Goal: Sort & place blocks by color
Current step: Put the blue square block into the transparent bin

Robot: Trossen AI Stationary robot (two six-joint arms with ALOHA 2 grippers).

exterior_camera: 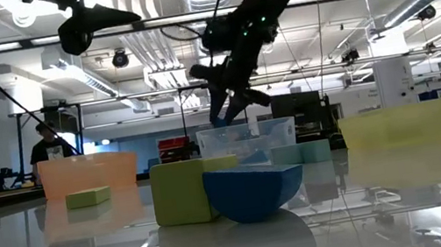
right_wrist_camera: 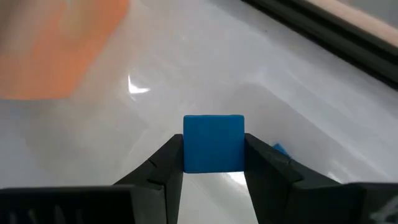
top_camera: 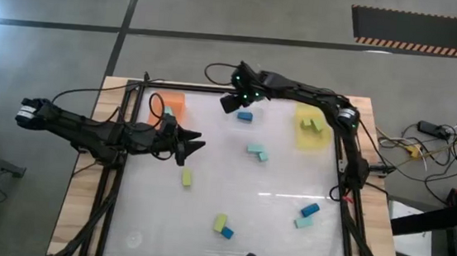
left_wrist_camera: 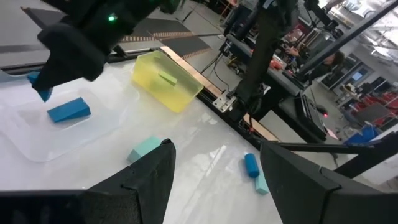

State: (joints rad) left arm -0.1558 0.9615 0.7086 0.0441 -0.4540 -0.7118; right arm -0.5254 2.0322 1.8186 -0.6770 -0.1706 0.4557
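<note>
My right gripper (right_wrist_camera: 213,163) hangs over the far middle of the table (top_camera: 229,103), shut on a darker blue block (right_wrist_camera: 213,142) above the clear tray (exterior_camera: 279,127). A second blue block (top_camera: 244,115) lies in that tray. My left gripper (top_camera: 196,146) hovers open at the table's left, in front of the orange tray (top_camera: 169,104). Yellow-green blocks (top_camera: 313,124) sit in the yellow tray (top_camera: 300,138). Loose on the table lie teal blocks (top_camera: 257,152), a yellow-green block (top_camera: 187,177), a blue and teal pair (top_camera: 307,215), and a yellow-green and blue pair (top_camera: 222,225). My right gripper pinches the blue block by two opposite side faces (right_wrist_camera: 188,146), one finger on each. The fingers slant down from above. The block is lifted clear above the clear tray, its square face turned level toward the wrist camera.
The metal frame rails (top_camera: 116,176) run along the table's left and right sides. The orange, clear and yellow trays line the far edge. Bare white tabletop (top_camera: 248,188) lies in the middle between the scattered blocks. A person (exterior_camera: 48,146) stands far back in the room.
</note>
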